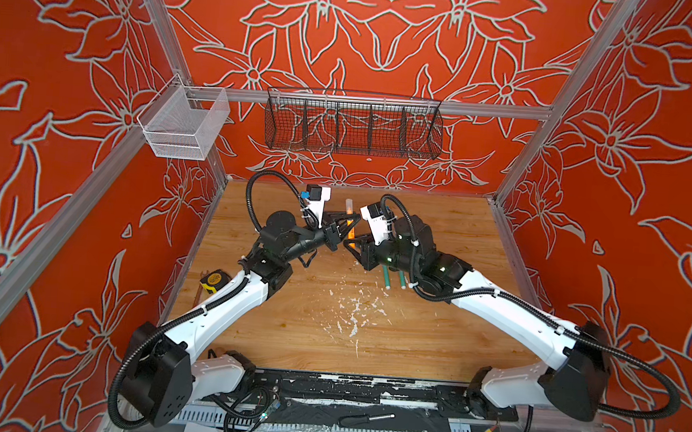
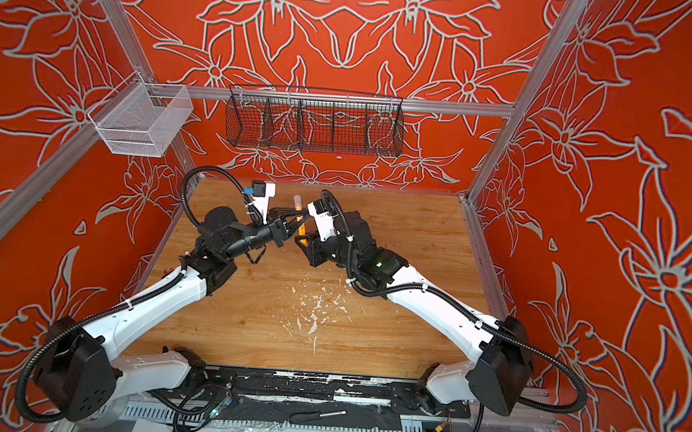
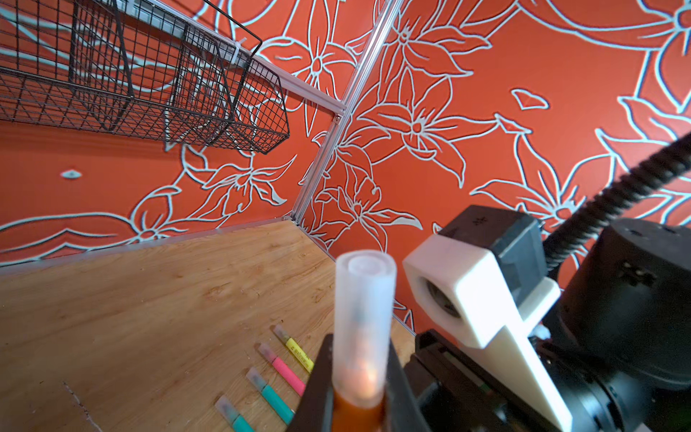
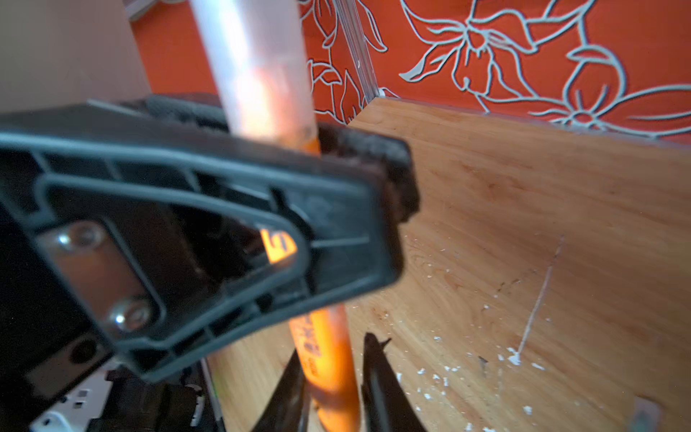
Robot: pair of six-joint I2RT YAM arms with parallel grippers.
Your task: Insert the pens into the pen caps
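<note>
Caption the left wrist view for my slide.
Left gripper holds the capped orange pen; yellow, pink and two teal pens lie capped nearby.

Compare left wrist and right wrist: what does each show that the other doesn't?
Left wrist only: black wire basket, yellow pen, pink pen and two teal pens lying on the table, right arm's wrist camera.
Right wrist only: white flecks on the wood, right gripper shut low on the orange pen, black print on its barrel.
Both: the orange pen with the clear cap over its tip, left gripper shut on it just below the cap, wooden table, red floral wall.
</note>
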